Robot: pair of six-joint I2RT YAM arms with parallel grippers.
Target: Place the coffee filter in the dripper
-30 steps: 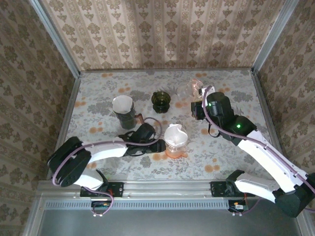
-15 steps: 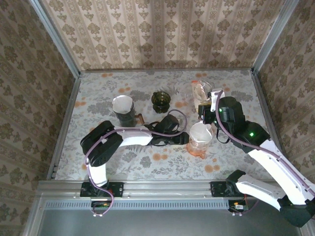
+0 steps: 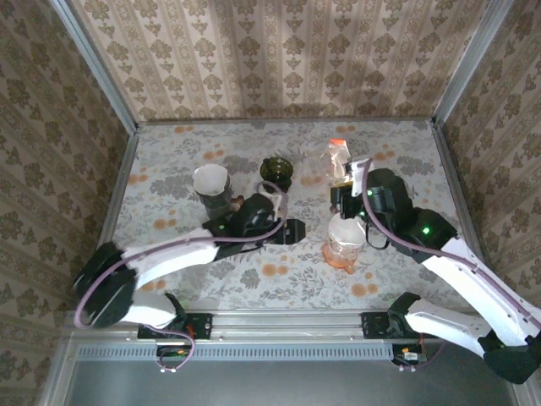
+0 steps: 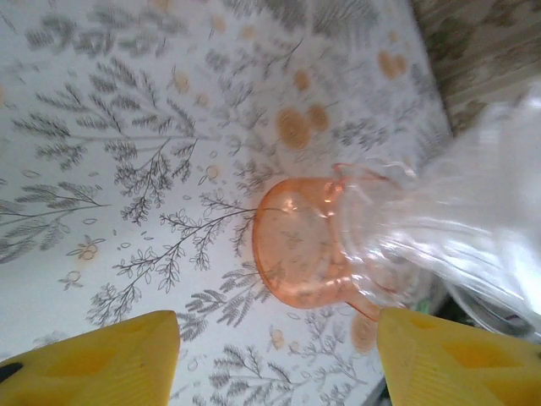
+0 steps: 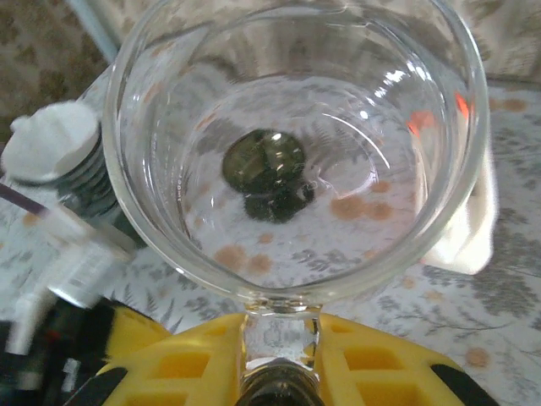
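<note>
The white coffee filter (image 3: 346, 227) sits in the orange dripper (image 4: 296, 245) on the table (image 3: 169, 161), between the 2 arms. The left gripper (image 4: 275, 359) hangs just beside it, jaws apart and empty. The right gripper (image 5: 279, 364) pinches the clear glass dripper (image 5: 287, 144) by its handle.

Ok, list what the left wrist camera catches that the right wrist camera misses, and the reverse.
Left wrist, not right wrist: the orange dripper on the table, a blurred pale cone above it, ahead of the open left gripper. Right wrist, not left wrist: the glass dripper clamped in the right gripper, the green dripper seen through it, a dark cup topped by a white filter. Both: the floral table and yellow fingers.
</note>
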